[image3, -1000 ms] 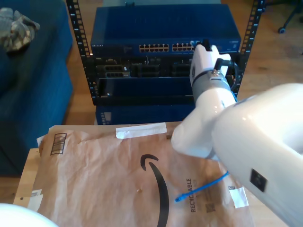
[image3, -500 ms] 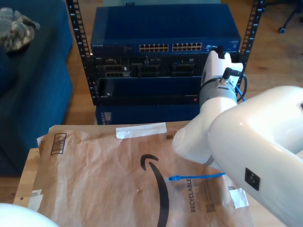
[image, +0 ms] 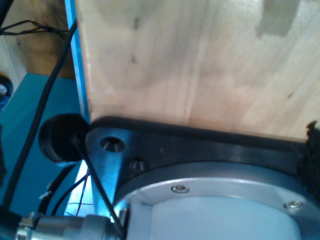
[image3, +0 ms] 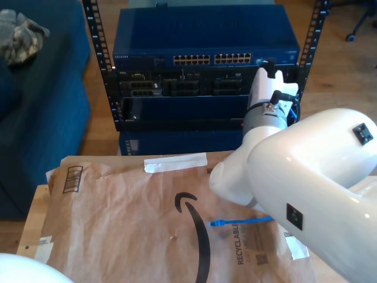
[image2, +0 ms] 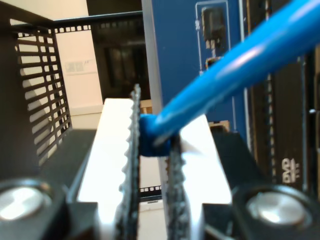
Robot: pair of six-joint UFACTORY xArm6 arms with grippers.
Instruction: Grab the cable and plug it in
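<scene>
Close before the rack (image3: 200, 65), my second hand (image2: 152, 145) pinches the cable (image2: 240, 65).

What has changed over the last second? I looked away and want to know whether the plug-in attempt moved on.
My second gripper, shut on the cable, swung from the switch's port rows toward the exterior view's right, stopping by the rack's right post. The cable's free plug slid up across the brown paper toward that view's left. The switch, the rack and the paper stayed put.
</scene>
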